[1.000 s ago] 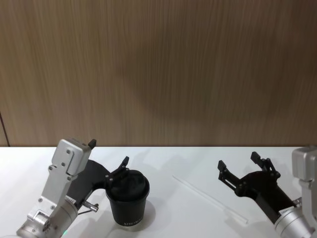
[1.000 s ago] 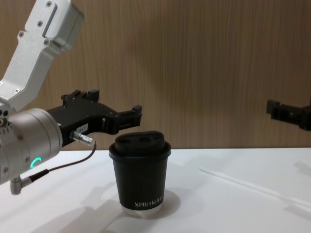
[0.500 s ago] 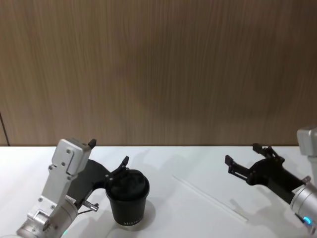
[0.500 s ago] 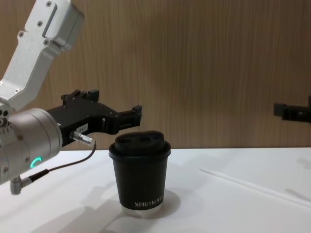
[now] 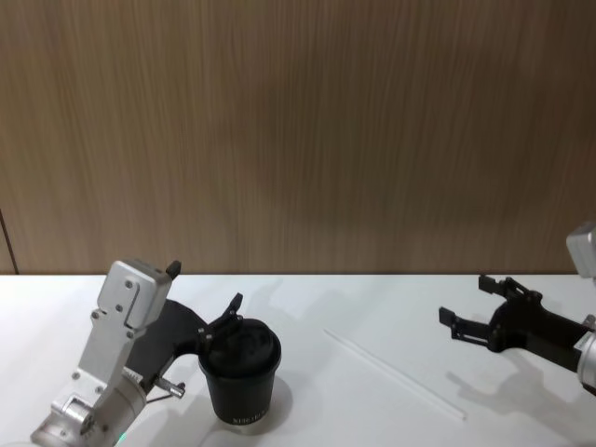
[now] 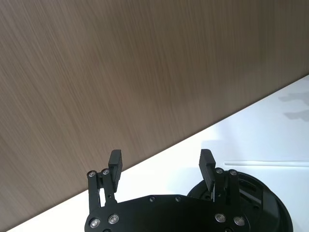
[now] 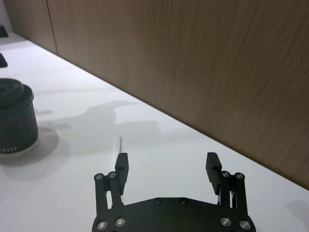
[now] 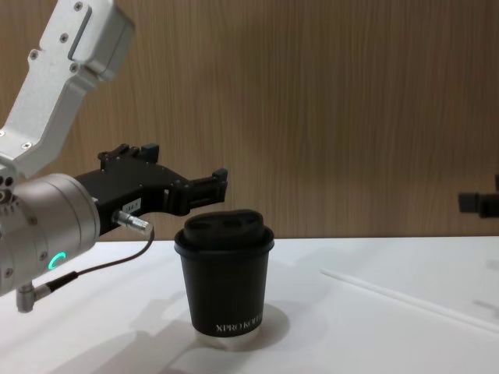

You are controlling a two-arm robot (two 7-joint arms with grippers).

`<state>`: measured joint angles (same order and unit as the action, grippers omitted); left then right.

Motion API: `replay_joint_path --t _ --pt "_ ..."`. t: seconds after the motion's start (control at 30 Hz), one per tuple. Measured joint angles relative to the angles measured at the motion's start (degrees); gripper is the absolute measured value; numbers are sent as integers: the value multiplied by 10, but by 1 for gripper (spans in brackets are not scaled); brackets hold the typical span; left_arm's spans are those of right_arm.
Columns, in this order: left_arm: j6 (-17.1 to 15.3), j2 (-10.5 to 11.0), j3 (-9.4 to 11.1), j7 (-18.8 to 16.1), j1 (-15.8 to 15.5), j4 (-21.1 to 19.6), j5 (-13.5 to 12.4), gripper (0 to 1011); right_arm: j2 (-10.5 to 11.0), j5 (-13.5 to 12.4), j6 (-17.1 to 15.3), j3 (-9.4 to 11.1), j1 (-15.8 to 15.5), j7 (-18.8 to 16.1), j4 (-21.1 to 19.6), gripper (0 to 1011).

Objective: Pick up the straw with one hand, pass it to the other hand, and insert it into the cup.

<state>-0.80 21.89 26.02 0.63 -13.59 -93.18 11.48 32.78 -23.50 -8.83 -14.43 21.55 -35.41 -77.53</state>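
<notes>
Straw (image 5: 396, 375) lies flat on the worktop (image 5: 372, 303), running 11 to 5 o'clock, at 3 o'clock of the cup (image 5: 240, 372) and apart from it. Cup upright, lid on. Right gripper (image 5: 467, 303) hangs at 3 o'clock of the straw, fingers wide, empty; judged poised for the pick-up. Left gripper (image 5: 205, 286), fingers wide, empty, sits at 10 o'clock of the cup; judged placed to receive the straw close to the lid.

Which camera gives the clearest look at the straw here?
Head view: the straw lies whole on the table. Chest view cuts it at the right edge; left wrist view shows a stretch beyond the cup; right wrist view shows one end.
</notes>
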Motion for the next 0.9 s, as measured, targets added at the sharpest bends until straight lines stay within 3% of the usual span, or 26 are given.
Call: replay_joint_path --t 0.37,0.9 --pt "0 0 0 0 0 0 0 1003 32 -4 -25 -24 29 -60 38 1001" --pt "0 0 0 0 0 0 0 1003 58 -7 -105 -52 29 -74 22 1001"
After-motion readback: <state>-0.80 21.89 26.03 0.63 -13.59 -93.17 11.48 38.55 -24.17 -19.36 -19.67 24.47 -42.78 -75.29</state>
